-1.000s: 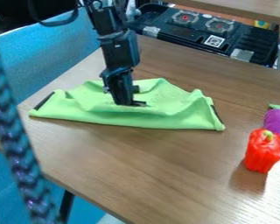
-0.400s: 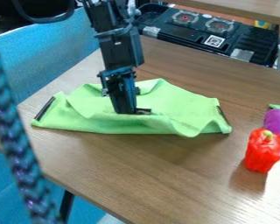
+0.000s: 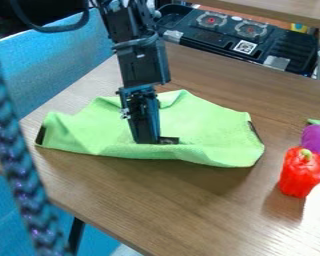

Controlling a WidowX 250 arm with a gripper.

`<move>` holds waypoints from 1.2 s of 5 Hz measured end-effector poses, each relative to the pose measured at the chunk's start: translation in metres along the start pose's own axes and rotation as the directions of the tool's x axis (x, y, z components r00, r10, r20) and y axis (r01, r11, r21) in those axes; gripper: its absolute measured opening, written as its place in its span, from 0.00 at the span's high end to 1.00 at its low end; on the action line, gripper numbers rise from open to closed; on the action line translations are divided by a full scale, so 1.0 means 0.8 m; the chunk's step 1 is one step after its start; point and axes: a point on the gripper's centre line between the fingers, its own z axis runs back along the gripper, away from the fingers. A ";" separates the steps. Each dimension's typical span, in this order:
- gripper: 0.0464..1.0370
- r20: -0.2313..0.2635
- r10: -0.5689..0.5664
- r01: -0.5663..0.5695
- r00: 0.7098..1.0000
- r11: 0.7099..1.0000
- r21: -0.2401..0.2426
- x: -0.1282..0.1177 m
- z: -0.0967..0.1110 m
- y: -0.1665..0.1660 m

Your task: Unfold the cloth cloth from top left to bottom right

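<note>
The gripper (image 3: 156,140) points down over the front part of the green cloth (image 3: 203,127), near the middle of its width, its tips at the cloth just behind the front edge. The cloth lies across the table, wider than it is deep, with its front edge bulging forward and its back corner flat on the wood. Dark strips show at its left and right ends. Whether the tips hold the fabric is hidden.
A red toy pepper (image 3: 302,172) stands on the table (image 3: 189,205) at the right, beside a purple object (image 3: 317,139). A toy stove (image 3: 233,37) stands behind the table. A blue braided strand (image 3: 19,160) crosses the left foreground.
The gripper has moved toward the front edge of the table. The cloth's front edge has come forward with it, and the cloth covers more of the table.
</note>
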 end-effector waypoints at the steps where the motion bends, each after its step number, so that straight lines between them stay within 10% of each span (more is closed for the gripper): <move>1: 1.00 -0.006 0.036 -0.036 0.999 0.999 -0.011 -0.002 -0.010 -0.008; 3: 0.83 -0.021 0.104 -0.104 0.994 0.995 -0.013 -0.010 -0.029 -0.013; 5: 0.26 0.098 0.156 -0.142 0.983 0.980 -0.138 -0.015 -0.008 -0.014; 6: 0.04 0.146 0.120 -0.111 0.982 0.991 -0.068 -0.023 0.022 0.003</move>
